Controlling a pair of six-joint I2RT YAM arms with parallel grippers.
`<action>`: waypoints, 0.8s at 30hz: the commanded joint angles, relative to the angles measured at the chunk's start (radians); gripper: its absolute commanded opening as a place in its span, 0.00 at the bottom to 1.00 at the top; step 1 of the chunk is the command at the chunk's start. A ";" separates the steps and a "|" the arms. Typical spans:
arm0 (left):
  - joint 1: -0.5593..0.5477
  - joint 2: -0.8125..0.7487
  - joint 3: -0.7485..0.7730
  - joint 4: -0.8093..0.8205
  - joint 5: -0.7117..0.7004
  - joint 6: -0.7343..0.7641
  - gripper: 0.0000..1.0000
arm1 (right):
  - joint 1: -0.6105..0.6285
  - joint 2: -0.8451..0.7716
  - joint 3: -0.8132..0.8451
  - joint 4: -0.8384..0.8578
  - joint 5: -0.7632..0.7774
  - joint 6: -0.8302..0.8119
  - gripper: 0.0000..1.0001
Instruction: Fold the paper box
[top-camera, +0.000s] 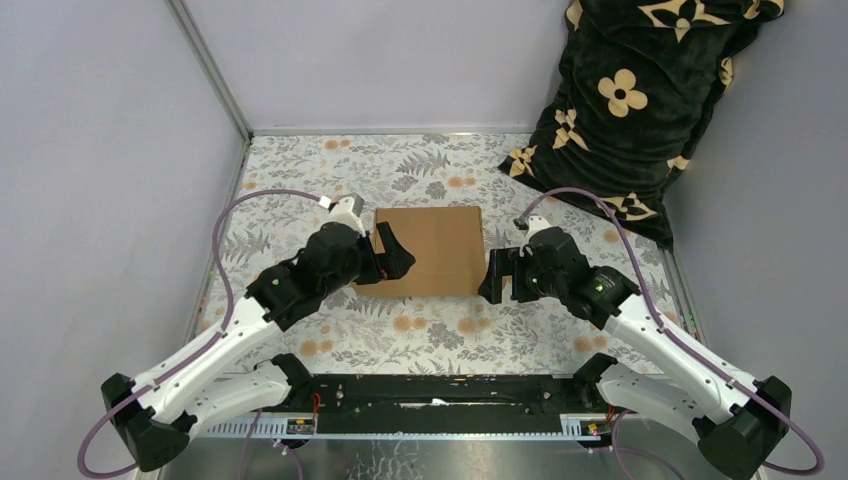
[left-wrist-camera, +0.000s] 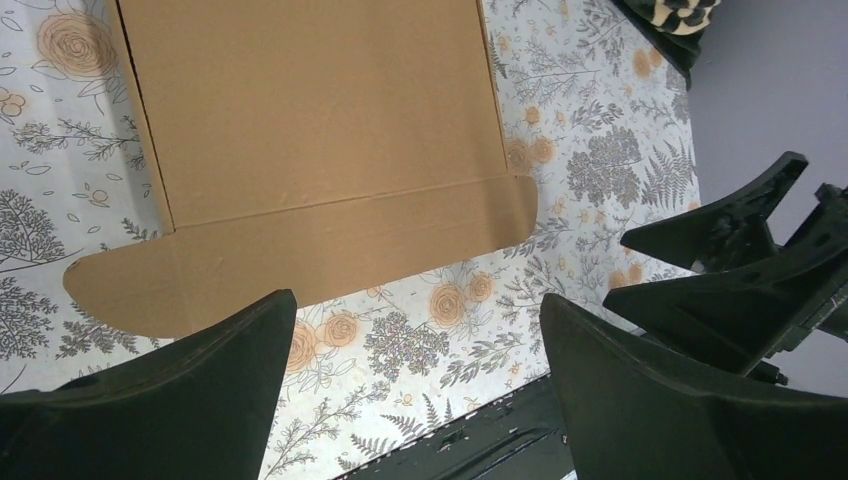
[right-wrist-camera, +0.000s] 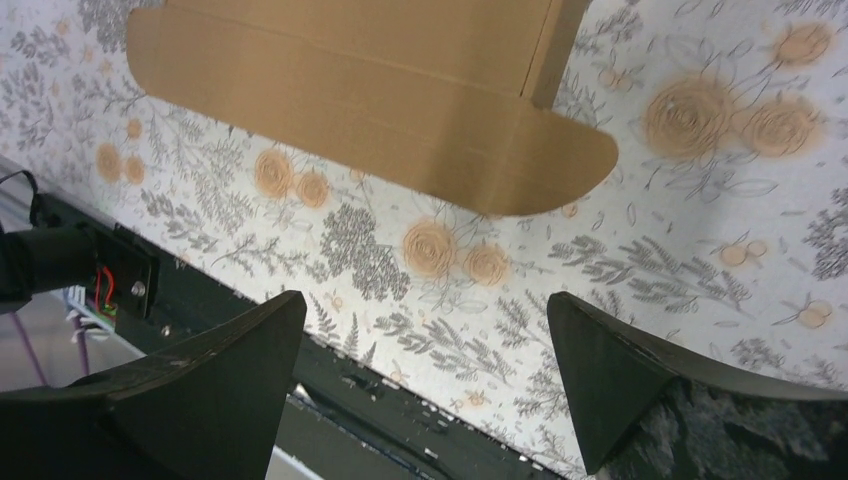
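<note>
Cardboard at centre: the paper box (top-camera: 435, 250) lies flat on the floral table cloth (top-camera: 420, 335), midway between your two arms. Long axis runs left to right, though the sheet is only a bit wider than deep. Its narrow flap with rounded ends (left-wrist-camera: 300, 260) runs along the near edge, pointing toward the arm bases; the big plain panel sits beyond it.

Your left arm reaches forward and angles inward, elbow low and out to the left. Left gripper (top-camera: 392, 255) sits over the box's left edge near the near corner, jaws spread wide, nothing between them. The left wrist view shows both fingers (left-wrist-camera: 200, 400) short of the flap, with cloth in the gap. Contact with the cardboard: none.

Your right arm mirrors it, forearm angled inward from the right. Right gripper (top-camera: 503, 275) sits just beside the box's near right corner, jaws also wide apart and empty. In its wrist view the fingers (right-wrist-camera: 620, 380) frame bare cloth, the flap's rounded end ahead of them.

Black flower-print blanket (top-camera: 620, 100) is piled in the far right corner, well apart from the box.
</note>
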 joint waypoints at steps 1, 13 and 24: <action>-0.003 -0.098 -0.067 0.058 0.014 0.036 0.99 | -0.003 -0.083 -0.029 -0.013 -0.082 0.052 1.00; -0.003 -0.064 -0.105 0.101 -0.054 0.104 0.99 | -0.011 -0.005 -0.004 0.135 0.072 0.052 1.00; 0.123 0.022 -0.152 0.239 -0.027 0.133 0.98 | -0.285 0.244 -0.064 0.440 -0.203 0.038 1.00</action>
